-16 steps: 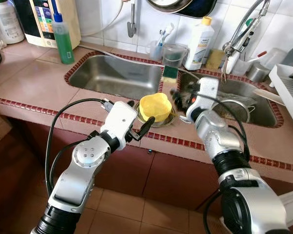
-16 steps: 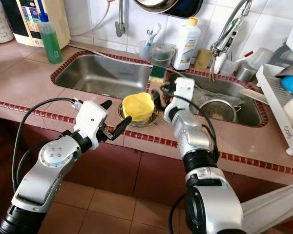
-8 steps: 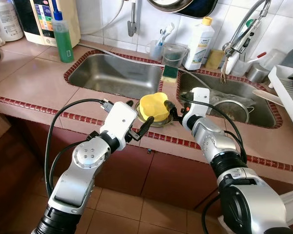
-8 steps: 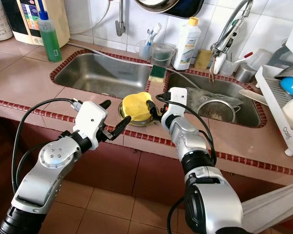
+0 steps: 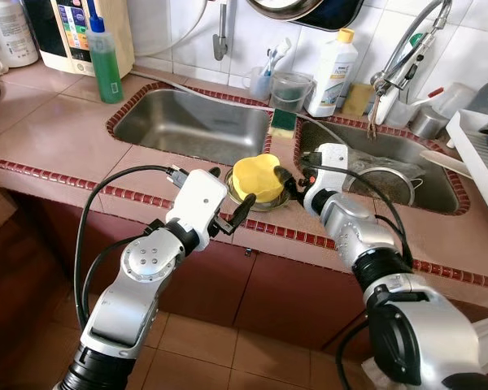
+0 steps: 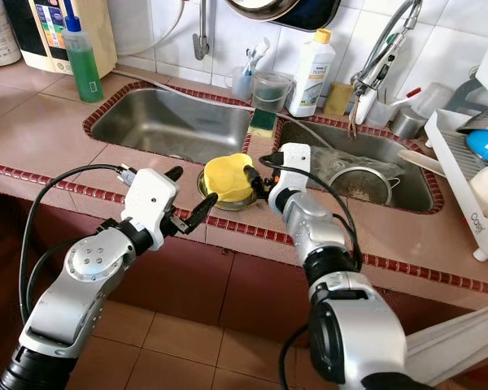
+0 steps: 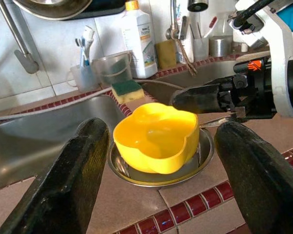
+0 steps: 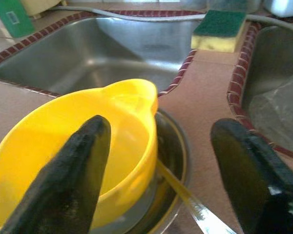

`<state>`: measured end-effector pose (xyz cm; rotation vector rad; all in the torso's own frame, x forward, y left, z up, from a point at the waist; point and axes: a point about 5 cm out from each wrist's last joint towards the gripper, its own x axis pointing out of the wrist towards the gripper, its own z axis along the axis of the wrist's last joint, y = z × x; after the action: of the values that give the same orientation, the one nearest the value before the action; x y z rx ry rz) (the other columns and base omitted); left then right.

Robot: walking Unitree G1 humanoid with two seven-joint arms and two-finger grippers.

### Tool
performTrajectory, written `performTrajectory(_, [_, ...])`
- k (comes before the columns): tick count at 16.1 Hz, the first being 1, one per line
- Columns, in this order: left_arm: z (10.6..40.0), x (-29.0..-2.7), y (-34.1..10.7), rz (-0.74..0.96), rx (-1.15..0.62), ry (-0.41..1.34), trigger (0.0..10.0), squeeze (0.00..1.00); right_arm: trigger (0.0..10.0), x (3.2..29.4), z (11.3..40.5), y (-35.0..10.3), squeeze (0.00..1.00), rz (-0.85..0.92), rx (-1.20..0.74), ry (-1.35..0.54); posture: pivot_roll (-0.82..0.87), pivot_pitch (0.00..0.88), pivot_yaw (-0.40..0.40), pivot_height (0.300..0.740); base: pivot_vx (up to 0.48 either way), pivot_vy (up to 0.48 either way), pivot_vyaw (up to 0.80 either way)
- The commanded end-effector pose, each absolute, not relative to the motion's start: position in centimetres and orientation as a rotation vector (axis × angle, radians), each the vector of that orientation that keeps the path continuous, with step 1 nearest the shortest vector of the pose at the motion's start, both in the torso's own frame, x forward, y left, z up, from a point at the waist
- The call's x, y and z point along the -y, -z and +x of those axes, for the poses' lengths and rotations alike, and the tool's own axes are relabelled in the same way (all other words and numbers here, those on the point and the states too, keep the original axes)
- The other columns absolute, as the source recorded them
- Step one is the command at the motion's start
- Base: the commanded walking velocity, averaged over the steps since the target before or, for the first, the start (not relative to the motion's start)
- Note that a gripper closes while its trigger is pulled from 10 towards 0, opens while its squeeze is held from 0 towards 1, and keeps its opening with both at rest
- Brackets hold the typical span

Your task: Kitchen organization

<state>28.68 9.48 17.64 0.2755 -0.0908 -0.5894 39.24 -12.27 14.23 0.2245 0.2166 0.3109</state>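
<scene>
the yellow bowl (image 5: 258, 177) sits in a shallow metal dish (image 7: 206, 155) on the counter (image 5: 57, 134), at the front edge between the two sinks. my right fingers (image 8: 83, 161) are spread wide at the bowl's right rim, one over its inside and one outside, not closed on it. my left fingers (image 7: 73, 170) are also wide open, just in front of the bowl, holding nothing. a green-yellow sponge (image 8: 219, 30) lies behind.

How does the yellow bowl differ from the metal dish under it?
The yellow bowl is opaque plastic-looking with a wavy, lobed rim; the metal dish is shiny steel with a plain round rim. The yellow bowl is deeper, while the metal dish is shallow and wider, so its edge shows around the bowl. The bowl sits inside the dish. Both stand upright on the counter between the two sinks.
</scene>
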Motion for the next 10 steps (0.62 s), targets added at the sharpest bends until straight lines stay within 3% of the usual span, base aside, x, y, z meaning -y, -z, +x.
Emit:
performTrajectory(1, [28.5,-9.3,-17.8,0.28,0.098,0.592,10.0,0.0,1.8,12.7,39.6,-15.0,0.0,0.224,-0.205,-0.311,0.07,0.0,-0.138,0.74,0.0,0.0,0.0])
performTrajectory(2, [28.4,-9.2,-17.8,0.28,0.097,0.592,10.0,0.0,0.0,12.7,39.7,-15.3,0.0,0.222,-0.201,-0.311,0.07,0.0,-0.137,0.74,0.0,0.0,0.0])
performTrajectory(5, [28.4,-9.2,-17.9,0.277,0.097,0.588,10.0,0.0,0.4,12.7,39.8,-15.5,0.0,0.211,-0.204,-0.327,0.07,0.0,-0.142,0.74,0.0,0.0,0.0])
performTrajectory(6, [28.4,-9.1,-17.9,0.276,0.098,0.588,10.0,0.0,0.0,12.8,39.8,-15.3,0.0,0.205,-0.217,-0.327,0.07,0.0,-0.144,0.74,0.0,0.0,0.0])
performTrajectory(9, [28.3,-9.1,-17.8,0.276,0.096,0.583,10.0,0.0,1.6,13.0,39.6,-14.4,0.0,0.201,-0.256,-0.321,0.08,0.0,-0.145,0.74,0.0,0.0,0.0])
performTrajectory(10, [28.3,-9.1,-17.8,0.276,0.096,0.582,10.0,0.0,4.2,13.1,39.5,-14.2,0.0,0.196,-0.264,-0.318,0.08,0.0,-0.147,0.74,0.0,0.0,0.0])
